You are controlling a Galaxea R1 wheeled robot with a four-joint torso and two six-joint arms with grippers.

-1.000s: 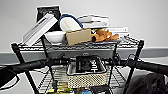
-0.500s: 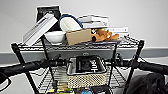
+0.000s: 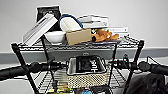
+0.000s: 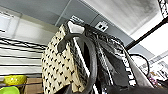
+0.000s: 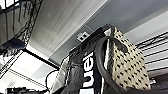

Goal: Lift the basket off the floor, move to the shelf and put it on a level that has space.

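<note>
One basket (image 3: 86, 72) set down between two arms, left pincer (image 3: 58, 65) and right pincer (image 3: 117, 64) at its opposite short ends; fingers of both open. Basket resting level inside the shelf (image 3: 17, 53), on the level (image 3: 117, 76) second from top, between the front posts. Advice: draw both arms back, clear of the posts. Count on top tier: one white bowl (image 3: 55, 37), one cardboard box (image 3: 78, 36), one orange plush toy (image 3: 103, 35), several books (image 3: 38, 27). Dark bag with white lettering (image 3: 90, 64) inside basket: one.
</note>
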